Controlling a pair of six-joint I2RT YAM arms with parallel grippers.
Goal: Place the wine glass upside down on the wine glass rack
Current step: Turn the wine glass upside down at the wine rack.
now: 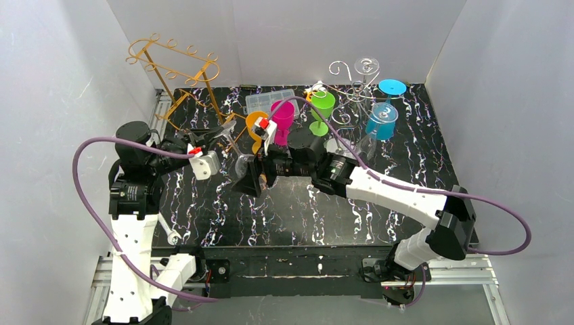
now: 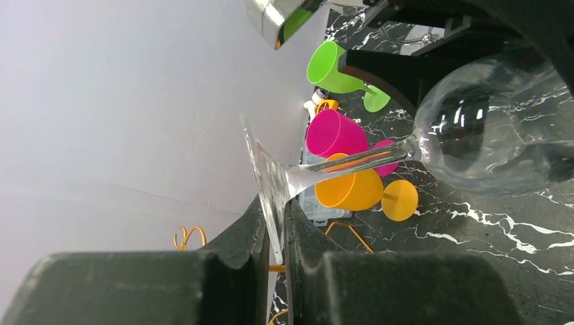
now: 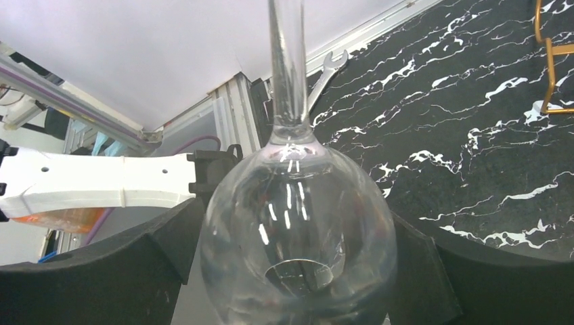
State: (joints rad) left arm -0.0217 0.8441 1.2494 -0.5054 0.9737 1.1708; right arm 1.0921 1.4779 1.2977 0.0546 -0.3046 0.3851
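The wine glass [image 2: 359, 160], clear and empty, is off the table [image 1: 284, 210] and held in the air between the two arms, over the middle of the table towards its back left. It hangs at a slant, bowl down and foot up. Its long axis runs from the foot, at the left arm's end, along the stem to the bowl, at the right arm's end.

The left fingers [image 2: 237, 250] are closed to a narrow slit and pinch the flat foot by its edge. The stem leaves them at a slant, pointing down. The right fingers [image 3: 156, 264] are spread wide, one on each side of the bowl and close against it; I cannot tell whether they press on it.

Keeping the glass bowl-down looks like a job for the left arm's wrist, since that arm has the firm hold. The left arm is also the nearer one to the gold rack [image 1: 177, 73] at the back left. The silver rack [image 1: 352, 84] stands at the back right, nearer the right arm.

By count there is one clear glass in hand and there are two racks. There are four coloured glasses: orange [image 1: 257, 125], pink [image 1: 283, 114] and green [image 1: 323, 105] at the back centre, and a blue one [image 1: 381, 122] that seems to hang foot-up at the silver rack. Another clear glass may hang there too, but it is too faint to be sure.
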